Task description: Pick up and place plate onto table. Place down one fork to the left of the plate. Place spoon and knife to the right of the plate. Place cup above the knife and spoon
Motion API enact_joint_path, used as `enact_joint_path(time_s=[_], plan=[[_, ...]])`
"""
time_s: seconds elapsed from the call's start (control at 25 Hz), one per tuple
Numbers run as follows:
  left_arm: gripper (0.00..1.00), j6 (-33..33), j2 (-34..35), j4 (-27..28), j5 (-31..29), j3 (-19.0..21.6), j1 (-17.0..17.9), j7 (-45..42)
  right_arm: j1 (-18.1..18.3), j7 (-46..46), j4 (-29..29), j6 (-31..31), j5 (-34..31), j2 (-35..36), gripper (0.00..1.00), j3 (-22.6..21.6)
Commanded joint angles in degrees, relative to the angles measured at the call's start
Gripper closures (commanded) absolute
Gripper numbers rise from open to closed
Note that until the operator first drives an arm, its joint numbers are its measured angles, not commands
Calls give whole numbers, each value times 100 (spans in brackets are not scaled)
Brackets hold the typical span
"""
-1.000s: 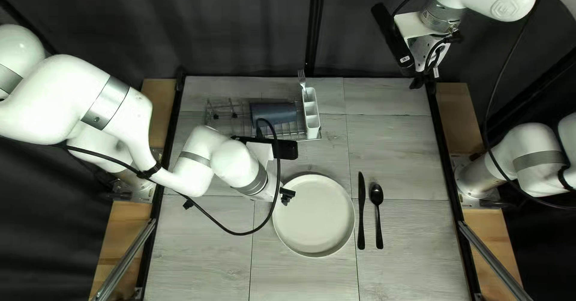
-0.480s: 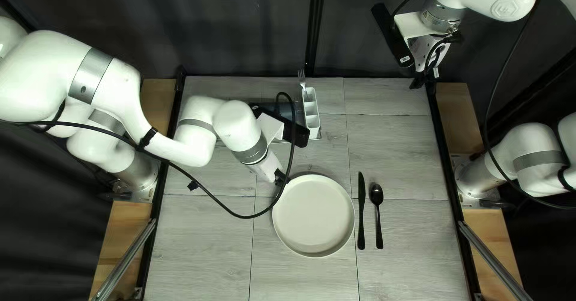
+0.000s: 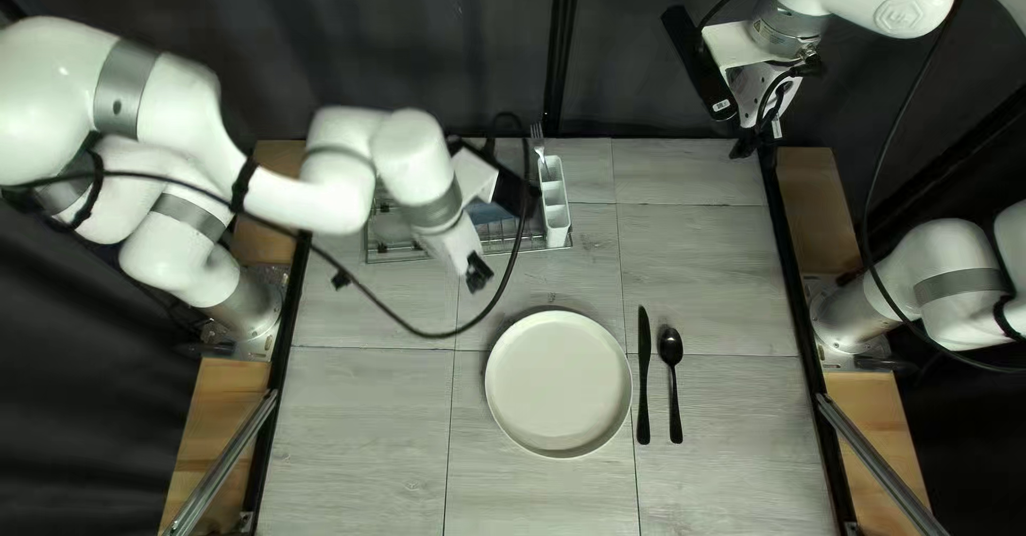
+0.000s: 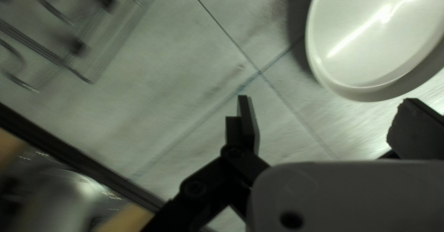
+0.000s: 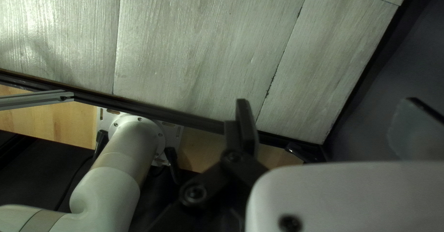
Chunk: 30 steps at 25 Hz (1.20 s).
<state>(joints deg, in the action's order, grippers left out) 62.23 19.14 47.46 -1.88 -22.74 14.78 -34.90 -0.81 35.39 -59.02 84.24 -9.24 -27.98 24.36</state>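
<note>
Counting one plate (image 3: 559, 384), one knife (image 3: 643, 370) and one spoon (image 3: 671, 347) on its right, one fork (image 3: 539, 143) in one white holder (image 3: 557, 216), one cup (image 3: 487, 213), partly hidden, in one rack (image 3: 399, 259). Leaving big room from plate to table's (image 3: 363, 429) left edge. Pulling left gripper (image 3: 478, 272) farther from plate than before, keeping its jaws wide apart. Holding right gripper's (image 3: 743, 148) jaws apart too.

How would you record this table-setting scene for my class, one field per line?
plate: on the table
knife: just right of plate, top left view
spoon: right of knife
fork: standing in cutlery holder
cup: in rack, partly hidden
left gripper: open, empty
right gripper: open, empty
</note>
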Motion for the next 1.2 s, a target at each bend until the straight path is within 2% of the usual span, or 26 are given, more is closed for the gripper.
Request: enact_joint_path(time_s=[0.04, 0.12, 0.24, 0.44, 0.6, 0.84, 1.2], plan=[[0, 6, -1, 5, 1, -8, 1, 18, 0, 0, 0, 0, 0, 0, 0, 0], [0, 59, 45, -23, 49, -44, -33, -23, 0, 0, 0, 0, 0, 0, 0, 0], [0, 207, 189, 12, -180, -72, -133, 109, 0, 0, 0, 0, 0, 0, 0, 0], [0, -198, 59, -37, -433, -301, -133, 933, 0, 0, 0, 0, 0, 0, 0, 0], [0, -198, 59, -37, -433, -301, -133, 933, 0, 0, 0, 0, 0, 0, 0, 0], [0, -177, -296, 148, -623, -682, -141, 2172, 0, 0, 0, 0, 0, 0, 0, 0], [0, -316, -318, 87, -593, -757, -161, 2276, 0, 0, 0, 0, 0, 0, 0, 0]])
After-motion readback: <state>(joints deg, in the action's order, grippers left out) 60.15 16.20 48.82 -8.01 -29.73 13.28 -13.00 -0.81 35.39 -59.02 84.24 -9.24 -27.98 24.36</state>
